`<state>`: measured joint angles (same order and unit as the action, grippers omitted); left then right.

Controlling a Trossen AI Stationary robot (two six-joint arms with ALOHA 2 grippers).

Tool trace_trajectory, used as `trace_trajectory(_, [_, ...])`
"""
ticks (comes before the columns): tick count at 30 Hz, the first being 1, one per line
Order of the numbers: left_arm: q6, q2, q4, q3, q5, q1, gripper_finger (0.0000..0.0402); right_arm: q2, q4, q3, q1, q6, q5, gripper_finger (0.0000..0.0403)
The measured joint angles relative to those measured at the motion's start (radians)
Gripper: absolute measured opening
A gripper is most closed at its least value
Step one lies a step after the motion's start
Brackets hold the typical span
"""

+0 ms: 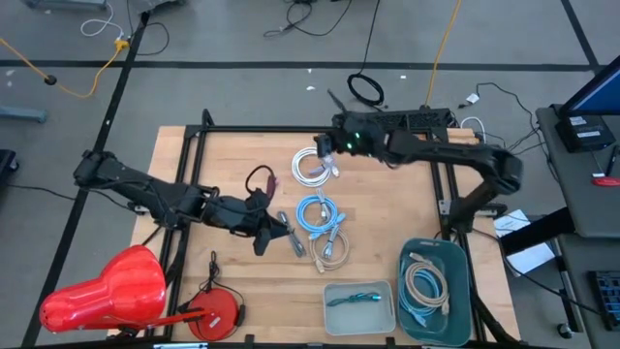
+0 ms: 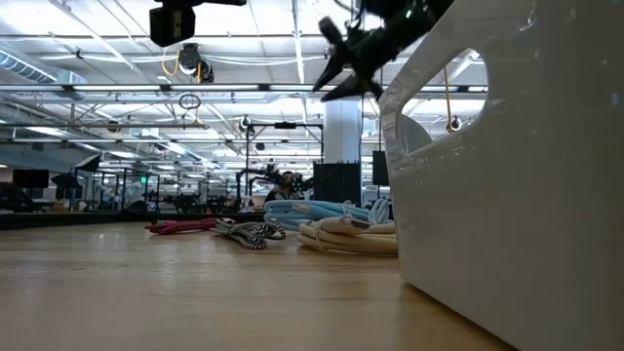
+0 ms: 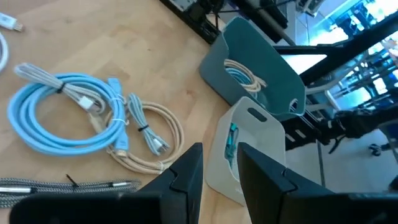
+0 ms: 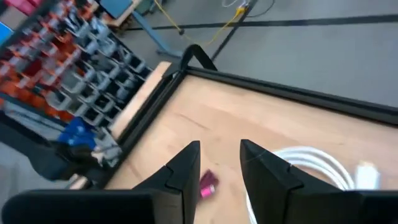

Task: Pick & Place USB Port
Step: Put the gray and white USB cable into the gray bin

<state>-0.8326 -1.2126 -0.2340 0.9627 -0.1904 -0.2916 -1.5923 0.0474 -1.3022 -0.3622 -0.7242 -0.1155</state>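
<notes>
Two arms over the cables
Left pincer (image 1: pixel 274 233) open, empty, beside braided cable (image 1: pixel 291 234); right pincer (image 1: pixel 323 145) open above white cable (image 1: pixel 312 167).

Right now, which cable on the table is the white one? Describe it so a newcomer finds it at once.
Start at the wooden table and find the column of three coiled cables near its middle. The white cable is the farthest coil, just under the right gripper. Its neighbours are a blue cable and a beige cable; it alone is white.
</notes>
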Motion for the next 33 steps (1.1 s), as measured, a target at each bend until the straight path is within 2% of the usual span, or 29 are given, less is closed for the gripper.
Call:
trace_trajectory(5, [0.0,0.026,-0.002,0.0,-0.003,0.0,0.0102,-0.105,-0.138,0.0,-0.073,-0.051,0.19,0.0105])
trace_trajectory(10, [0.001,0.052,-0.028,0.0,-0.021,-0.005,0.0102,-0.174,-0.218,0.001,-0.09,-0.045,0.25,0.0105])
trace_trajectory(14, [0.007,0.06,-0.038,0.0,-0.026,-0.005,0.0102,-0.204,-0.313,0.001,-0.106,0.138,0.362,0.0105])
trace_trajectory(18, [0.009,0.069,-0.063,0.0,-0.026,-0.005,0.0102,-0.205,-0.184,0.0,-0.129,0.276,0.458,0.0105])
trace_trajectory(21, [0.008,0.075,-0.094,-0.002,-0.026,-0.005,0.0102,-0.205,-0.051,0.0,-0.144,0.37,0.485,0.0105])
trace_trajectory(26, [0.002,0.077,-0.094,-0.001,-0.021,-0.005,0.0102,-0.206,0.235,-0.071,-0.132,0.555,0.453,0.0105])
trace_trajectory(33, [0.0,0.077,-0.093,-0.001,-0.019,-0.003,0.0102,-0.206,0.499,-0.239,-0.06,0.826,0.131,0.0105])
